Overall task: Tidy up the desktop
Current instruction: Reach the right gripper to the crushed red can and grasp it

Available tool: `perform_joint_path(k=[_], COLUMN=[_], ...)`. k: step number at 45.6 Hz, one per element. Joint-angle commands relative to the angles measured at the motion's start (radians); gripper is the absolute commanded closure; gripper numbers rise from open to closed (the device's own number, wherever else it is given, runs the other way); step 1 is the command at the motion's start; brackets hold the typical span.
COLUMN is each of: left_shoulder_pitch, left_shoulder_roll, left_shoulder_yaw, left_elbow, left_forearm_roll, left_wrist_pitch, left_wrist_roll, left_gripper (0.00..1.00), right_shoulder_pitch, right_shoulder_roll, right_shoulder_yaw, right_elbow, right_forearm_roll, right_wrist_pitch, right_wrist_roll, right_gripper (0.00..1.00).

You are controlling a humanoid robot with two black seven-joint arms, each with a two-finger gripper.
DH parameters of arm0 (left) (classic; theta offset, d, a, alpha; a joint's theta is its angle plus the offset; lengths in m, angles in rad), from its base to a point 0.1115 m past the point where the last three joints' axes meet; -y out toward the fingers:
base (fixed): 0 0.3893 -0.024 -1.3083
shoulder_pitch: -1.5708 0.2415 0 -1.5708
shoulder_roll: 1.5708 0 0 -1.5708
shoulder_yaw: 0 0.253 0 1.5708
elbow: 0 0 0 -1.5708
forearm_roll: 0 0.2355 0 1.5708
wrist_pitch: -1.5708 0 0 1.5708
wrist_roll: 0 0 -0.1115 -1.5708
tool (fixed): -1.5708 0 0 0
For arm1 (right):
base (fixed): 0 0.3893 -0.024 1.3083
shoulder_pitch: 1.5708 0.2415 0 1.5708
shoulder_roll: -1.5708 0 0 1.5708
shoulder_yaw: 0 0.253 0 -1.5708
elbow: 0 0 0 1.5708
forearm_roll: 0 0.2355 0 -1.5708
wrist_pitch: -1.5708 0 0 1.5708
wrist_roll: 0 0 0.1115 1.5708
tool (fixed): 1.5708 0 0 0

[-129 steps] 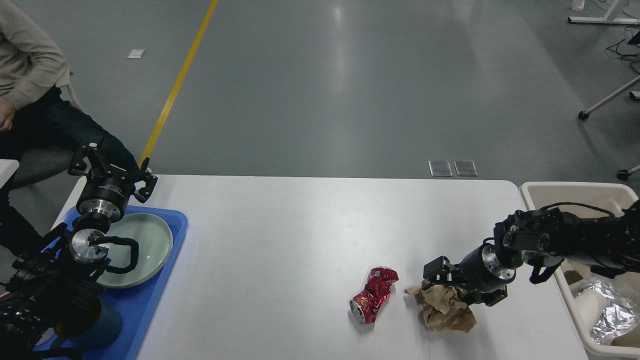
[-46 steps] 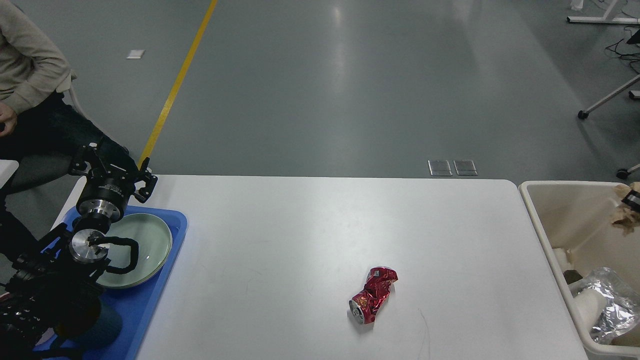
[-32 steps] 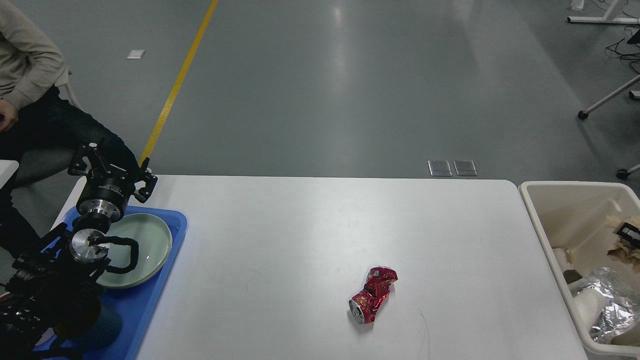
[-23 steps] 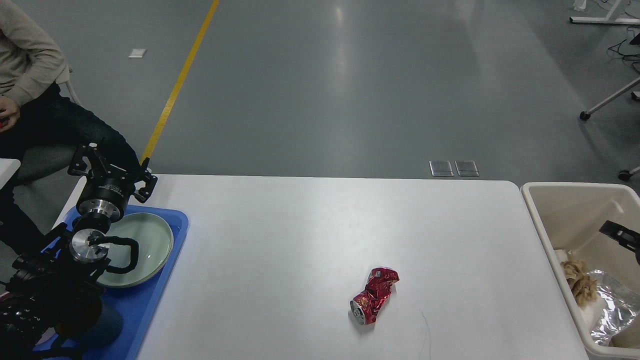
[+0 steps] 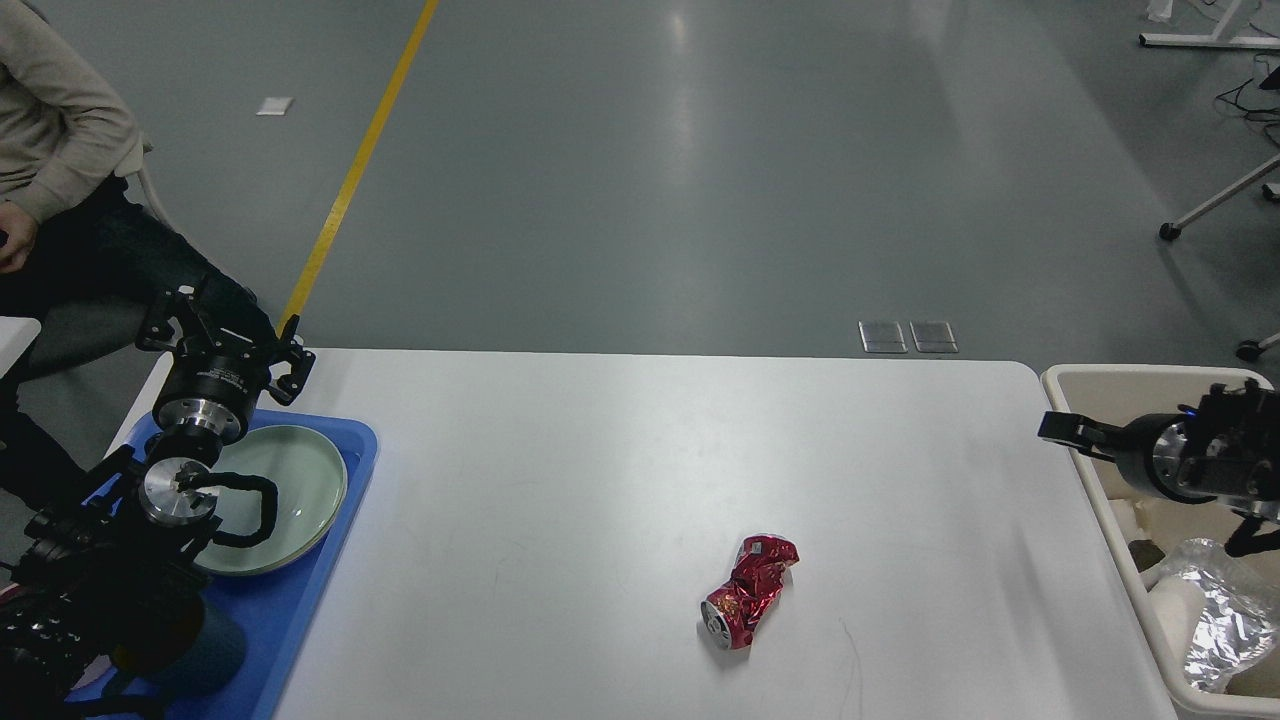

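The white desktop (image 5: 620,470) fills the middle of the head view. A crushed red can (image 5: 748,592) lies on it, right of centre and towards the front. My left gripper (image 5: 222,328) is open and empty, held above the far end of the blue tray (image 5: 310,600). My right gripper (image 5: 1072,430) is empty and hangs over the left rim of the cream bin (image 5: 1062,380), pointing left towards the desktop. It is seen side-on, so its two fingers cannot be told apart. The brown paper is hidden.
The blue tray holds a pale green plate (image 5: 295,480) and a dark cup (image 5: 205,655) under my left arm. The bin holds crumpled foil (image 5: 1215,625). A person (image 5: 60,150) sits at the far left, beyond the table's corner.
My right gripper carried the crumpled brown paper from the desktop to the bin and let it go there. It has since swung back left over the bin's rim. The left arm has not moved.
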Motion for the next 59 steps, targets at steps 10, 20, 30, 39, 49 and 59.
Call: perform_joint_path(k=[10, 20, 30, 39, 49, 59], left_shoulder_pitch=[0.0, 0.0, 0.0, 0.0, 0.0, 0.0], left_shoulder_roll=[0.0, 0.0, 0.0, 0.0, 0.0, 0.0], left_shoulder_yaw=[0.0, 0.0, 0.0, 0.0, 0.0, 0.0], left_elbow=[0.0, 0.0, 0.0, 0.0, 0.0, 0.0], left_forearm_roll=[0.0, 0.0, 0.0, 0.0, 0.0, 0.0], left_wrist_pitch=[0.0, 0.0, 0.0, 0.0, 0.0, 0.0], left_wrist_roll=[0.0, 0.0, 0.0, 0.0, 0.0, 0.0], left_gripper=[0.04, 0.04, 0.04, 0.04, 0.04, 0.04], right_shoulder_pitch=[0.312, 0.225, 0.019, -0.029, -0.099, -0.159], right_shoulder_roll=[0.049, 0.135, 0.251, 0.308, 0.371, 0.422], right_shoulder_yaw=[0.063, 0.13, 0.238, 0.256, 0.281, 0.281], right_elbow=[0.207, 0.236, 0.221, 0.184, 0.114, 0.035], right_forearm_roll=[0.036, 0.166, 0.171, 0.171, 0.172, 0.172], right_wrist_pitch=[0.676, 0.626, 0.266, 0.212, 0.143, 0.118], right_wrist_roll=[0.009, 0.007, -0.002, -0.002, -0.003, -0.003], right_gripper=[0.0, 0.0, 0.0, 0.0, 0.0, 0.0])
